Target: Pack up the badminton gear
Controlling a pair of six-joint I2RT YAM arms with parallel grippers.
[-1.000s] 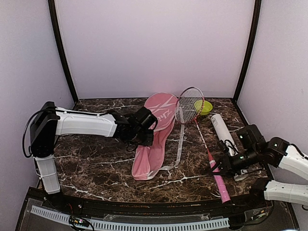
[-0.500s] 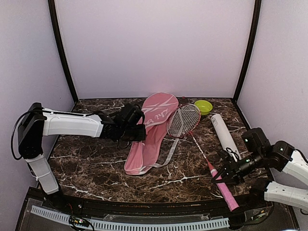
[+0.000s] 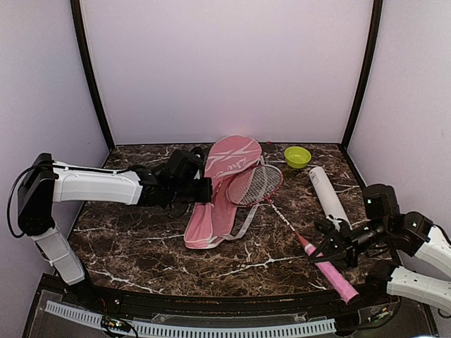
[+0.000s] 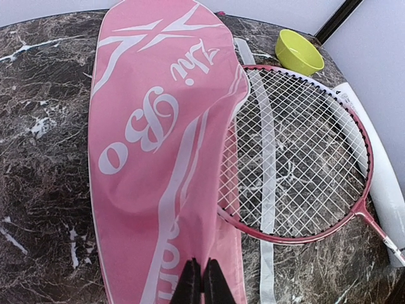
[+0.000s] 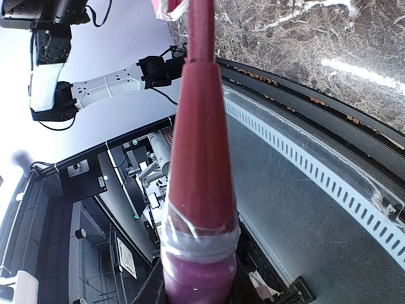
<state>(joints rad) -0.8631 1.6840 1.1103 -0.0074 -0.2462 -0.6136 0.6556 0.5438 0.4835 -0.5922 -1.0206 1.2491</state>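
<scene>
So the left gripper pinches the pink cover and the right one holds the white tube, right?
No: the right gripper holds the racket handle, not the tube, as the right wrist view shows. The left gripper does pinch the cover.

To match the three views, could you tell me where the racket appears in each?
Top external: racket lies diagonally from centre to lower right, handle in the right gripper.
Left wrist: its head fills the right half, edge hidden by the racket cover.
Right wrist: its handle runs up the middle.
Shared landmark: the marble table.
</scene>
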